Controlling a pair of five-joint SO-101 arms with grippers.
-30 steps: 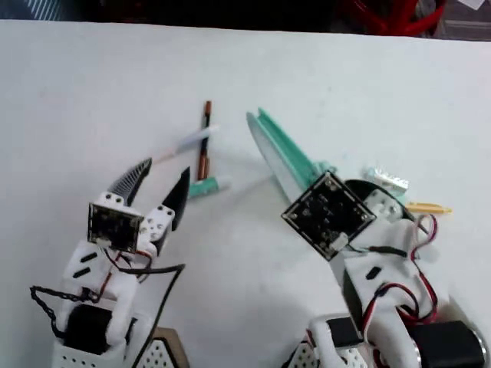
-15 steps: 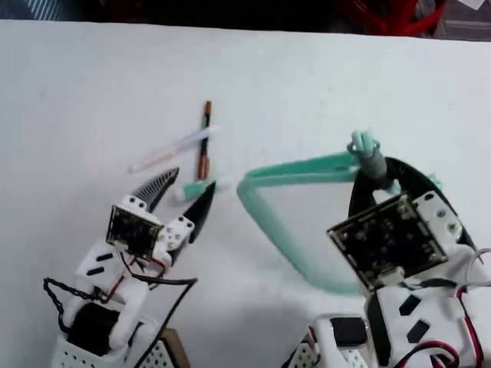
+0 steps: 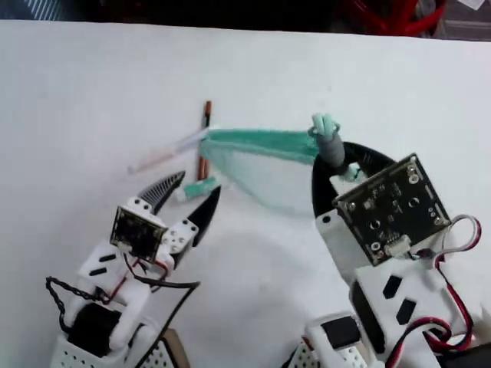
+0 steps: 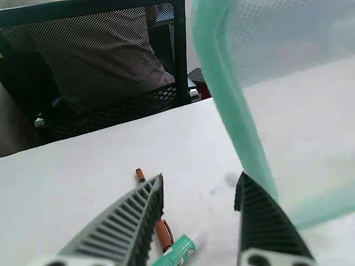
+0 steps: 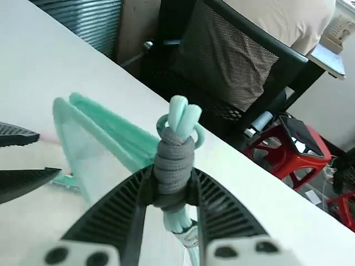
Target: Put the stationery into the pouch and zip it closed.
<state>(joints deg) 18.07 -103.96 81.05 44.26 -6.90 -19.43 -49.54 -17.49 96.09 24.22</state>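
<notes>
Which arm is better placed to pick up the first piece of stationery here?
Left. The left gripper sits open right by the teal marker and brown pen; the right gripper is shut on the zipper cord of the pouch.

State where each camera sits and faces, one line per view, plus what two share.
High view: above the table, looking down on the left hand and right hand.
Left wrist: behind the open left hand, facing stationery.
Right wrist: behind the right hand, shut on the cord of the pouch.
Shared: the pouch, in all three.
</notes>
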